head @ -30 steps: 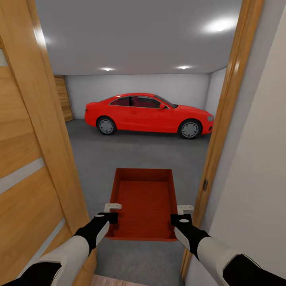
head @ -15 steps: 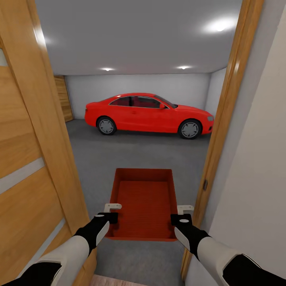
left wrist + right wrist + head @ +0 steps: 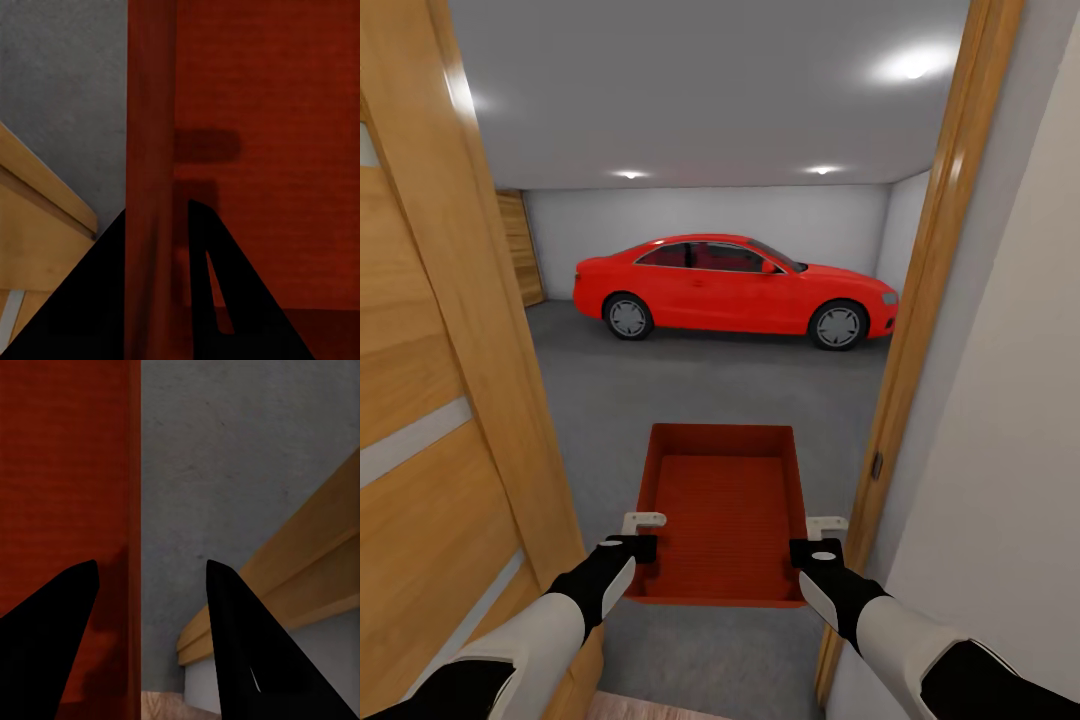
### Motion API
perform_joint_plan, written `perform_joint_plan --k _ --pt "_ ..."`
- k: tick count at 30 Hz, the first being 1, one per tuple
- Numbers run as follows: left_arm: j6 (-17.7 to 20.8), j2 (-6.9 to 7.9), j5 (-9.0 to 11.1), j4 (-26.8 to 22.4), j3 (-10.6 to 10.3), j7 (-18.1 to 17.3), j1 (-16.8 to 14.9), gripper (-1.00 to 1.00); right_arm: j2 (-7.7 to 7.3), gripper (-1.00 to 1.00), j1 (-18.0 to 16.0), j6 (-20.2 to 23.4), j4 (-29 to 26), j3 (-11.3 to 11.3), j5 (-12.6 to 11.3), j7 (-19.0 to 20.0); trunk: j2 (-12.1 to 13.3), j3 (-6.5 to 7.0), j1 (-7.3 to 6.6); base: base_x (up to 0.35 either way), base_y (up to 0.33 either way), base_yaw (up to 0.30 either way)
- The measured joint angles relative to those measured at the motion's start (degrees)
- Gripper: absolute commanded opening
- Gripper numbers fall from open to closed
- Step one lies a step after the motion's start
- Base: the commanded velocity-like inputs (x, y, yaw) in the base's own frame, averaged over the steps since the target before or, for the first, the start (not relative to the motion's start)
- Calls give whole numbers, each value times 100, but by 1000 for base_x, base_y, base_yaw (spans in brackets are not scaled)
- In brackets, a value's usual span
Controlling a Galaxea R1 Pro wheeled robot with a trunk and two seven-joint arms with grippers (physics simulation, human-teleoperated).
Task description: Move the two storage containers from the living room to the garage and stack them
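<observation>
Both grippers hold the same load: the left gripper point(image 3: 643, 535) straddles the left long wall of an orange-red rectangular open-top storage bin point(image 3: 722, 510), and the left wrist view shows that wall running between its two dark fingers point(image 3: 217, 292), one inside the bin and one outside, apparently clamped on it. The right gripper point(image 3: 815, 538) sits at the opposite wall; in the right wrist view its fingers point(image 3: 255, 652) stand visibly apart with the bin's edge point(image 3: 135, 510) between them, so whether it is truly pinching or only bracketing the wall I cannot tell.

The bin hangs level in front of the robot, carried in the doorway between a light wooden door point(image 3: 440, 400) on the left and a wooden door frame point(image 3: 920, 330) on the right. Beyond it lies the garage's dark grey concrete floor point(image 3: 710, 390), with a shiny red car point(image 3: 735, 288) parked against the pale back wall.

As for progress, I judge the first carry to be nearly complete: the bin is at the garage threshold but not yet set down. Left to do are driving through, lowering this bin onto the concrete, then fetching the second container and stacking it on top. No other bin shows on the garage floor from here
</observation>
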Motion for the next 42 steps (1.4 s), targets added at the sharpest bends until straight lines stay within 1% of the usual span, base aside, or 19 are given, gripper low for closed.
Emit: perform_joint_plan --k 16,28,42 --pt "4 -1 -20 0 18 -10 -1 -100 -1 -100 1 0 0 1 -6 1 0 0 -1 124 198 -18" --pt "0 -1 -10 1 9 -6 -1 -100 -1 -100 1 0 -2 -5 3 -1 0 0 0 16 19 -222" --pt "2 0 -9 -1 8 -5 0 -100 0 -100 0 0 0 -2 1 1 0 0 0 47 99 -20"
